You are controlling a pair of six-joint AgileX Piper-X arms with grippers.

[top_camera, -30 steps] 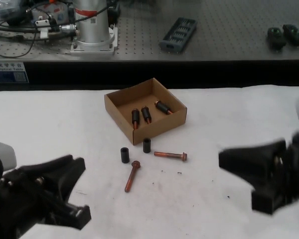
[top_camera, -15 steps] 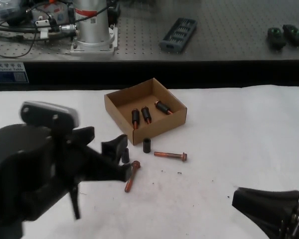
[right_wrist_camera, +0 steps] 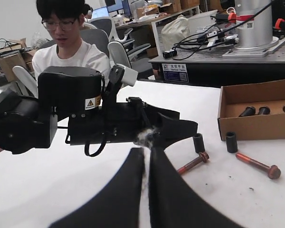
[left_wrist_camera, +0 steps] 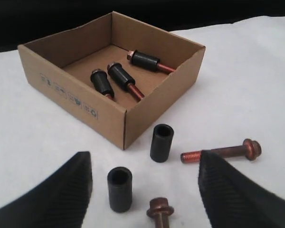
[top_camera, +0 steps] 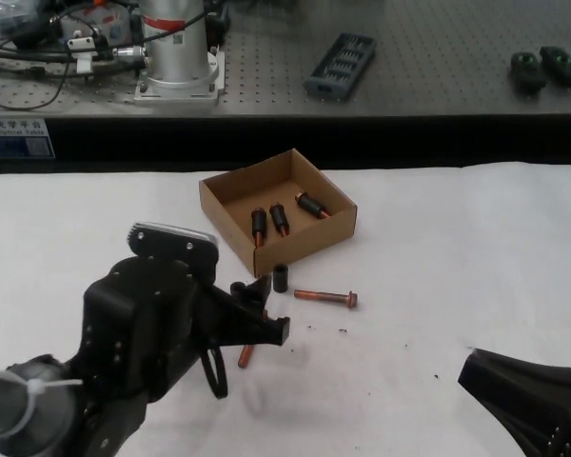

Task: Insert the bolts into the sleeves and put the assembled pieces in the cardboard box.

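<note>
- Bolts, two of them loose: one (left_wrist_camera: pixel 223 152) lay flat on the white table (top_camera: pixel 457 248) just in front of the cardboard box (left_wrist_camera: pixel 161 104), and the head of the other (left_wrist_camera: pixel 160 209) showed between the left end effector's fingers.
- Two dark sleeves stood upright and unfilled. One (left_wrist_camera: pixel 162 142) was close to the box corner, the other (left_wrist_camera: pixel 119 189) just beside the nearer bolt's head.
- Three assembled pieces (left_wrist_camera: pixel 121 80) already lay inside the box, so by my reckoning two pairs were left to do.
- The left end effector (left_wrist_camera: pixel 143 161) hovered low over the loose parts, fingers spread wide and gripping nothing, with the nearer sleeve and bolt head sitting in its gap.
- The right end effector (right_wrist_camera: pixel 147 149) hung back near the table's front edge, well apart from the parts, its fingers pressed together and empty.
- Handling call: the bolts looked like stiff, smooth metal, small but dense, and round enough to roll if nudged. A pinch across the shank close under the head seemed the safest hold, leaving the threaded end free to enter the sleeve.
- The sleeves looked rigid and light, easy to tip over where they stood. Squeezing the outer wall at mid-height should keep the bore open.
- Whether the sleeves were rubber or hard plastic could not be told from these views, so grip force was a guess.
</note>
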